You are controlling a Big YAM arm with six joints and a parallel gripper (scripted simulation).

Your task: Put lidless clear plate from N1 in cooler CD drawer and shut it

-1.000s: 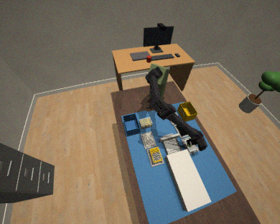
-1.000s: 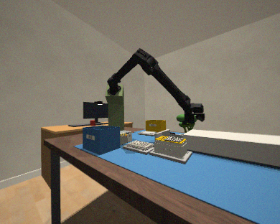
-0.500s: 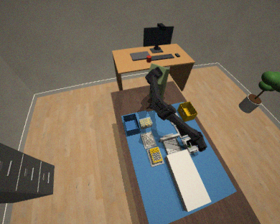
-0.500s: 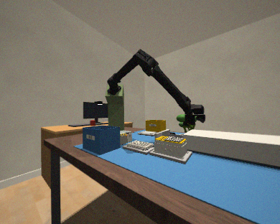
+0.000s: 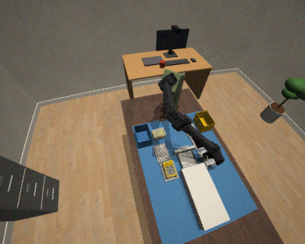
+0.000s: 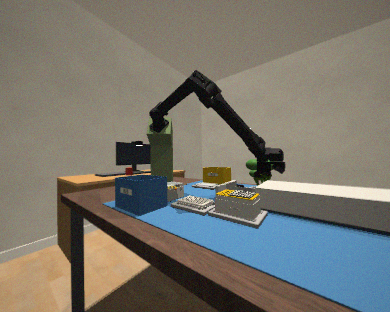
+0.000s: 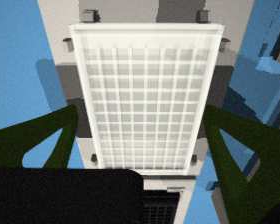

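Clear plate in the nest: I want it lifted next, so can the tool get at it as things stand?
Probably yes. The tool is open, its fingers straddling the clear plate, with no lid or obstacle over it.

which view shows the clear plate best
The wrist view: the clear plate fills it, well grid sharp, between the open gripper's fingers. The top view shows only a small pale patch; in the exterior view I cannot pick it out.
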